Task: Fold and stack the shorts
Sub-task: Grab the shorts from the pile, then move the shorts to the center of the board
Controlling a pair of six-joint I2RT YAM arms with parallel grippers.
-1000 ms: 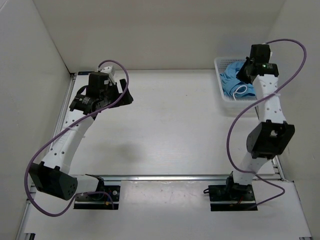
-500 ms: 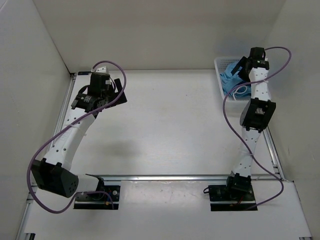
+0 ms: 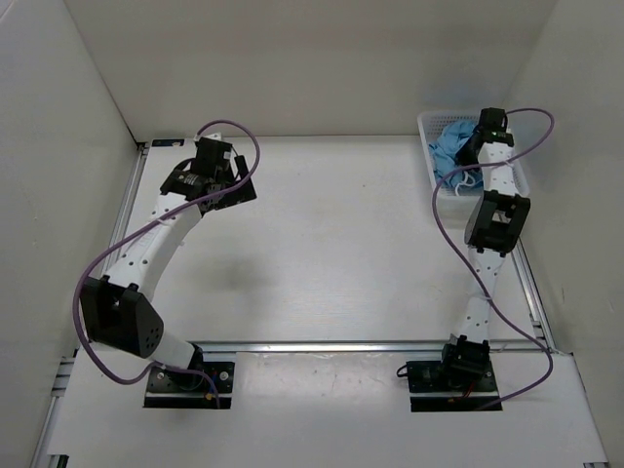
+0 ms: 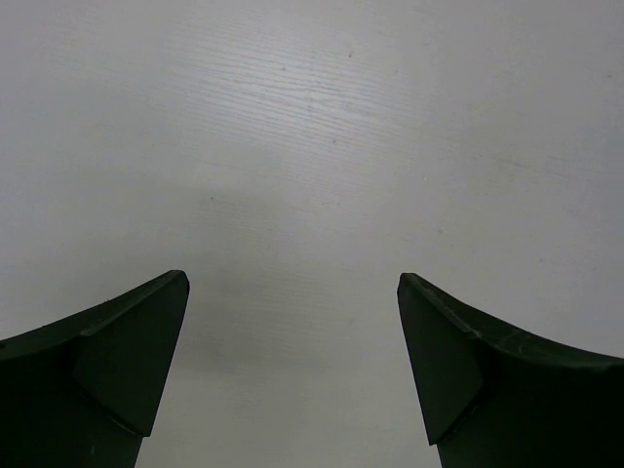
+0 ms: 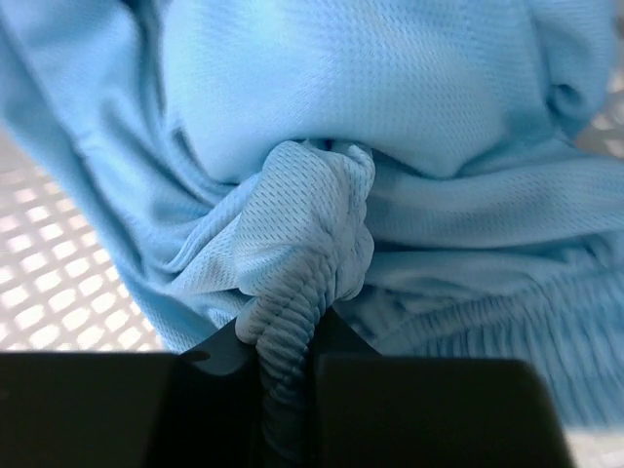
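The light blue shorts (image 3: 450, 148) lie bunched in a white basket (image 3: 436, 183) at the back right of the table, with a loop of white drawstring (image 3: 468, 177) showing. My right gripper (image 3: 475, 148) is down in the basket and shut on a fold of the shorts' gathered waistband (image 5: 297, 322), the fabric pinched between the jaws. The rest of the shorts (image 5: 322, 107) fills the right wrist view. My left gripper (image 3: 229, 187) is open and empty over the bare table at the back left; its two fingers (image 4: 117, 361) stand wide apart.
The basket's perforated white floor (image 5: 49, 283) shows to the left of the fabric. White walls enclose the table on the left, back and right. A metal rail (image 3: 341, 344) runs along the near edge between the arm bases.
My right arm has reached further back and down into the basket and closed on the shorts. My left gripper has come down a little and turned slightly.
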